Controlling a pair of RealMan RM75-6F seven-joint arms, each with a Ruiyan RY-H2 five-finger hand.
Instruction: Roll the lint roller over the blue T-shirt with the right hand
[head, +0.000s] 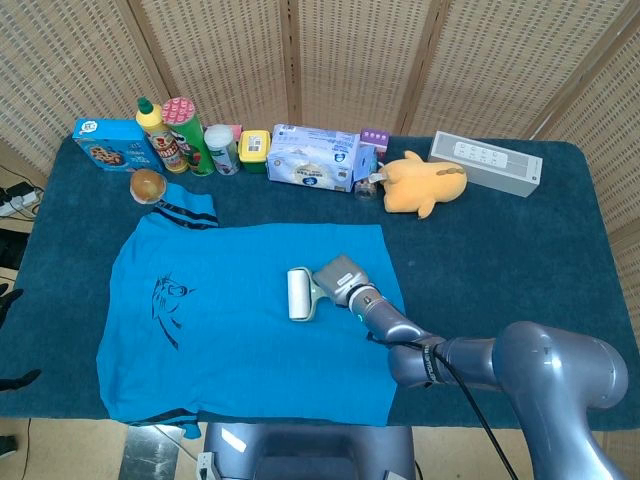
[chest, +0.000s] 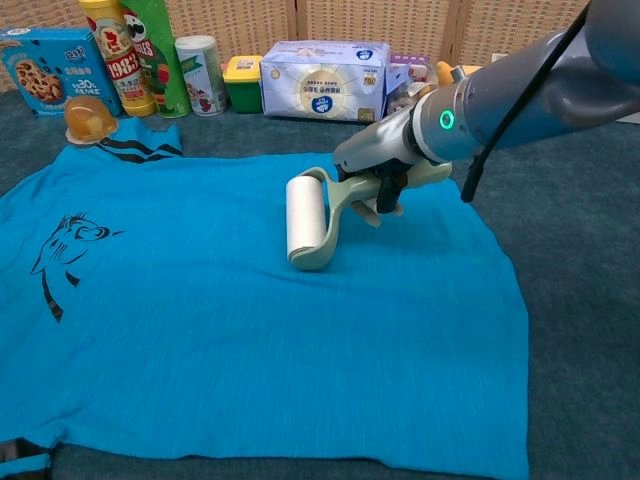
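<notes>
A blue T-shirt (head: 240, 330) (chest: 200, 330) with a small dark print lies flat on the dark blue tablecloth. My right hand (head: 340, 279) (chest: 378, 165) grips the pale green handle of the lint roller (head: 299, 293) (chest: 303, 219). The white roll lies on the shirt's upper middle, just left of the hand. My left hand's fingers show at the left edge of the head view.
Along the table's back edge stand a biscuit box (head: 112, 143), bottles and cans (head: 180, 135), a tissue pack (head: 315, 157), a yellow plush toy (head: 425, 182) and a grey speaker box (head: 486, 162). A small round jar (head: 148, 185) sits by the shirt's sleeve.
</notes>
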